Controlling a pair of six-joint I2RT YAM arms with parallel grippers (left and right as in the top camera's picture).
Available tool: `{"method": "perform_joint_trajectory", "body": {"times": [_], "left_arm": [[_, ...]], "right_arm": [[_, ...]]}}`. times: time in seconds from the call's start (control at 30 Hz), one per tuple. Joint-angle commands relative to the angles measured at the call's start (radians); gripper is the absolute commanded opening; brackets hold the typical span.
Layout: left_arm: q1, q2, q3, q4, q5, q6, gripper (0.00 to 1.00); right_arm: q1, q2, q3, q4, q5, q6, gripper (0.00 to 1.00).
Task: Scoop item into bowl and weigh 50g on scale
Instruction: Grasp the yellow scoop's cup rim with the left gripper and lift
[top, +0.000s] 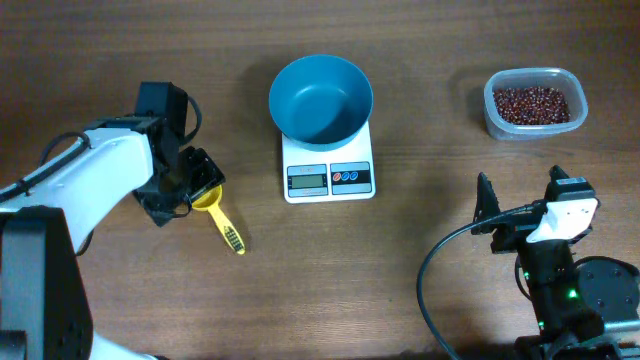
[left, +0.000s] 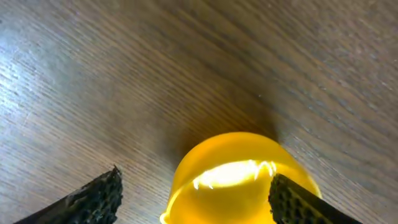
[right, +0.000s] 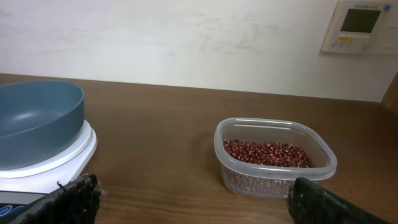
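the left gripper (left: 196, 199), fingers spread, straddles the cup end of the small yellow plastic scoop (top: 222, 222), its handle pointing near-right.

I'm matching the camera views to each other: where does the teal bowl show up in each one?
Overhead: the bowl sits top centre, on the scale.
Left wrist: not in it; only the yellow scoop.
Right wrist: far left, on the scale.
Shared landmark: the clear tub of beans, right of the bowl in both.
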Motion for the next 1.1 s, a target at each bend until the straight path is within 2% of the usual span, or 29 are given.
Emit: {"method": "perform_joint_trajectory", "body": {"times": [0.0,0.13,0.3,0.37,0.57,0.6,0.63,0.67,0.8,0.83,0.87,0.93,1.0,1.07], "left_arm": [[0.000,0.011,-0.010,0.011,-0.015,-0.006,0.70],[0.000,0.023,-0.011,0.028,-0.014,-0.006,0.59],[0.000,0.026,-0.012,0.028,-0.010,-0.006,0.53],[-0.001,0.026,-0.014,0.026,-0.010,-0.006,0.46],[-0.003,0.026,-0.064,0.057,-0.002,-0.006,0.42],[-0.003,0.026,-0.075,0.067,-0.002,-0.006,0.31],[-0.003,0.026,-0.083,0.070,-0.003,-0.006,0.13],[-0.003,0.026,-0.083,0.070,-0.002,-0.006,0.00],[-0.003,-0.004,-0.082,0.017,0.068,-0.006,0.00],[-0.001,-0.045,-0.077,-0.022,0.062,-0.027,0.00],[0.003,-0.107,-0.069,-0.089,0.040,-0.106,0.00],[0.045,-0.300,-0.045,-0.288,0.018,-0.374,0.00],[0.080,-0.525,-0.043,-0.435,0.073,-0.558,0.00],[0.079,-0.669,-0.043,-0.526,0.163,-0.564,0.05]], "right_arm": [[0.006,-0.006,-0.008,-0.002,-0.006,0.009,0.99],[0.006,-0.006,-0.008,-0.002,-0.006,0.009,0.99],[0.006,-0.006,-0.008,-0.002,-0.006,0.009,0.99],[0.006,-0.006,-0.008,-0.002,-0.006,0.009,0.99],[0.006,-0.006,-0.008,-0.002,-0.006,0.009,0.99],[0.006,-0.006,-0.008,-0.002,-0.006,0.009,0.99],[0.006,-0.006,-0.008,-0.002,-0.005,0.009,0.99],[0.006,-0.006,-0.008,-0.002,-0.006,0.009,0.99],[0.006,-0.006,-0.008,-0.002,-0.006,0.009,0.99],[0.006,-0.006,-0.008,-0.002,-0.006,0.009,0.99],[0.006,-0.006,-0.008,-0.002,-0.006,0.009,0.99],[0.006,-0.006,-0.008,-0.002,-0.006,0.009,0.99],[0.006,-0.006,-0.008,-0.002,-0.006,0.009,0.99],[0.006,-0.006,-0.008,-0.002,-0.006,0.009,0.99]]}}
